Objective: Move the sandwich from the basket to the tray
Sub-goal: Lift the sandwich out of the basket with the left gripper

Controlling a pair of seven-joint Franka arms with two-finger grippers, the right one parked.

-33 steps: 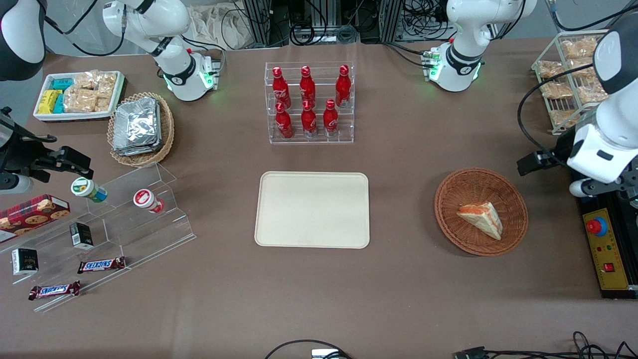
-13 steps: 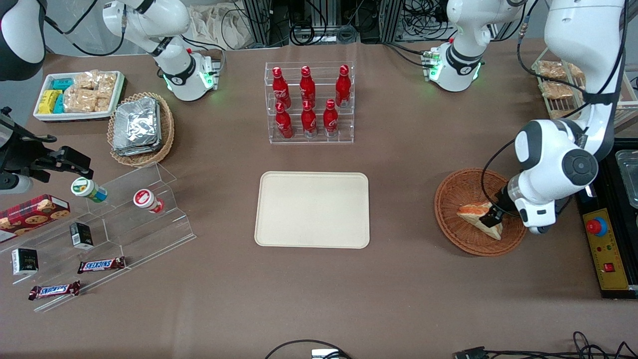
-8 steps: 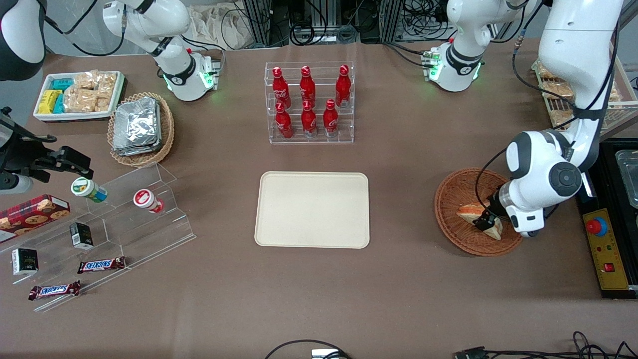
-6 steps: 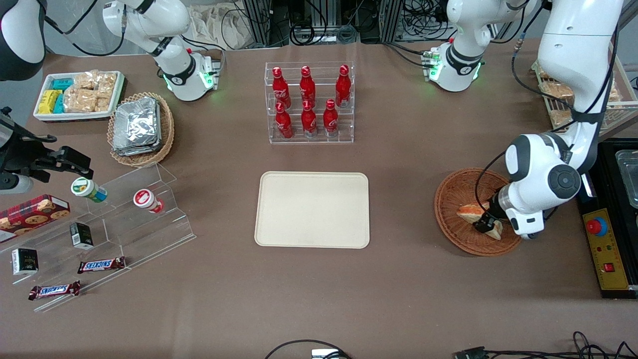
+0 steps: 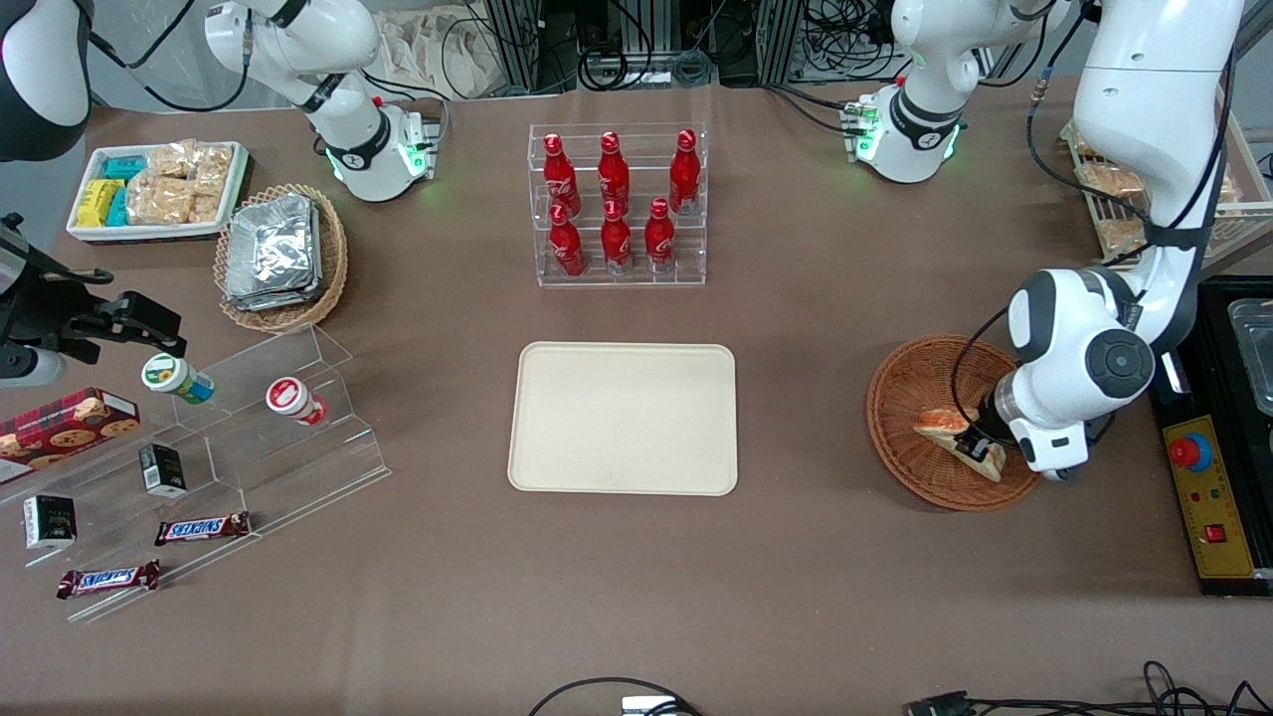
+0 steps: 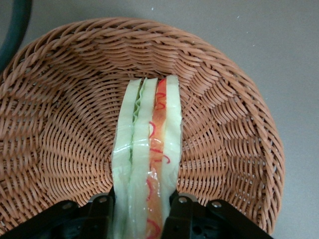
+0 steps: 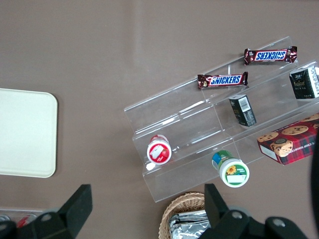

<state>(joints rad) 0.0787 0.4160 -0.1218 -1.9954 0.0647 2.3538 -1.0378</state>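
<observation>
A: The gripper [image 6: 142,211] was down inside the basket [image 5: 900,438], at the working arm's end of the table; the sandwich [image 6: 145,164] sat squarely between its two fingers [image 6: 102,211]; one finger lay against each bread face.

B: Closed on it, would you say?

A: It looked that way from the wrist camera; both fingers were touching the wrapped sides with no gap showing, so I'd have called that a pinch on the sandwich; the wedge was standing on edge, its layers upright, green on one side and orange-red on the other.

B: And which way was it lying?

A: Its long axis ran straight out from the gripper towards the basket's rim; the fingers held the middle, the sandwich showing on both sides of them; in the front camera the sandwich [image 5: 957,438] lay slantwise in the bowl, one end pointing towards the tray [image 5: 624,418], the other showing past the gripper.

B: So the grip crossed the short way?

A: Yes, across the thickness, not along the length; that seemed the sensible squeeze; the tray lay well apart, towards the middle of the table, nothing on it; the carry would need a lift clear of the wicker wall first, I reckoned.
</observation>
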